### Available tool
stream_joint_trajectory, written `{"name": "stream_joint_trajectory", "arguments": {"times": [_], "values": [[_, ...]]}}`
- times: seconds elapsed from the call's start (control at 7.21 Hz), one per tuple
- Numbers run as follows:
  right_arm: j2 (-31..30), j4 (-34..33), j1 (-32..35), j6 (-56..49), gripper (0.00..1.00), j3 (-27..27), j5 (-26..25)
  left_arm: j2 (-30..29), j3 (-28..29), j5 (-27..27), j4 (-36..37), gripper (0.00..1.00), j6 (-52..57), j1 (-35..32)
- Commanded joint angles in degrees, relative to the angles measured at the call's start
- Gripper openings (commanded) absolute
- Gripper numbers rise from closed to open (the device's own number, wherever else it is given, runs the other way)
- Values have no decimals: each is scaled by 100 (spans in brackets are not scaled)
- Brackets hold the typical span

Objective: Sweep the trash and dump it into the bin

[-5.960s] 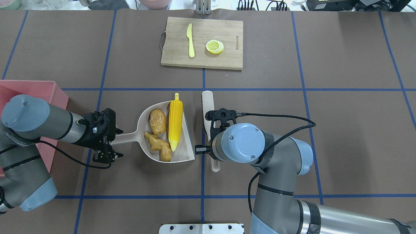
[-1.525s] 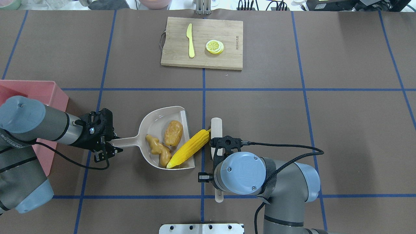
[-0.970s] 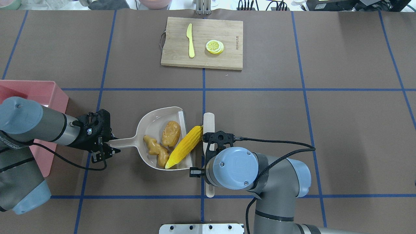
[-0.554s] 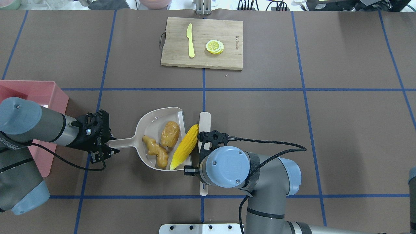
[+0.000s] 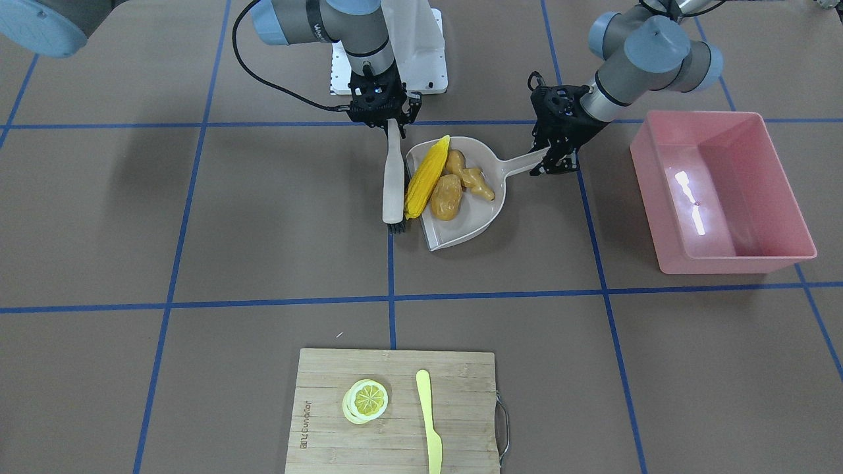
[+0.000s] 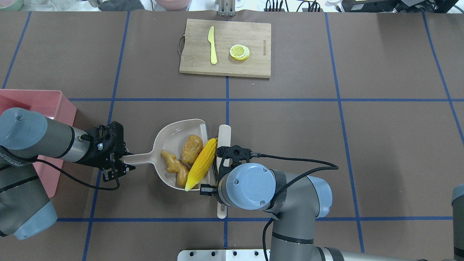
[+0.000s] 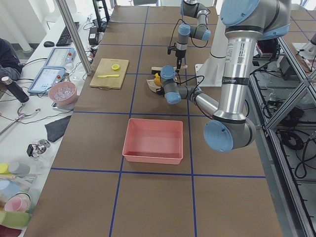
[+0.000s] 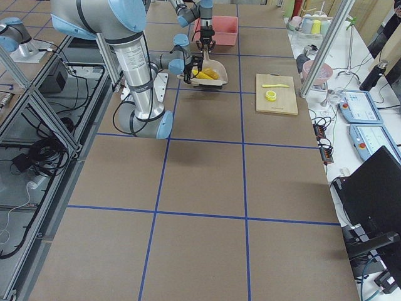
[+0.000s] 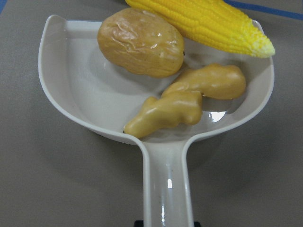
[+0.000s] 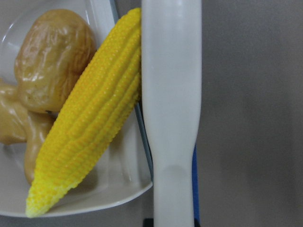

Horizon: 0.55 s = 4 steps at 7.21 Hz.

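In the front-facing view, the dustpan (image 5: pixel 461 227) is held flat on the table (image 5: pixel 197 230) by the left gripper (image 5: pixel 552 158), which is clamped on its handle. Its open lip is turned towards the brush (image 5: pixel 393 178), whose handle is grasped firmly by the right gripper (image 5: pixel 393 124). The potato (image 5: pixel 446 196) and ginger root (image 5: pixel 471 178) lie inside the pan. The bin (image 5: pixel 649 191) stands well apart on the robot's left, and none of the trash is seen in it.

From overhead, the corn cob (image 6: pixel 201 165) is seen slanted along the lip.

In the right wrist view, the brush is laid lengthwise against the cob, touching it (presumably to press it in over the lip, which one end crosses).

In the left wrist view, the handle is seen running straight towards the camera, so that the pan can be steadied against the push. The sweep is judged nearly finished, and dumping is not yet begun.
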Motion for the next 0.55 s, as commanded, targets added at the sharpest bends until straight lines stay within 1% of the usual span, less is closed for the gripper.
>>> {"name": "stream_joint_trajectory", "arguments": {"times": [0.0,0.42], "values": [[19,208,0,157,0,-9,3,-40,-18,11,10,12,-10,1],[54,280,0,219,0,-27,-6,-48,-18,3,10,12,-1,-8]]}}
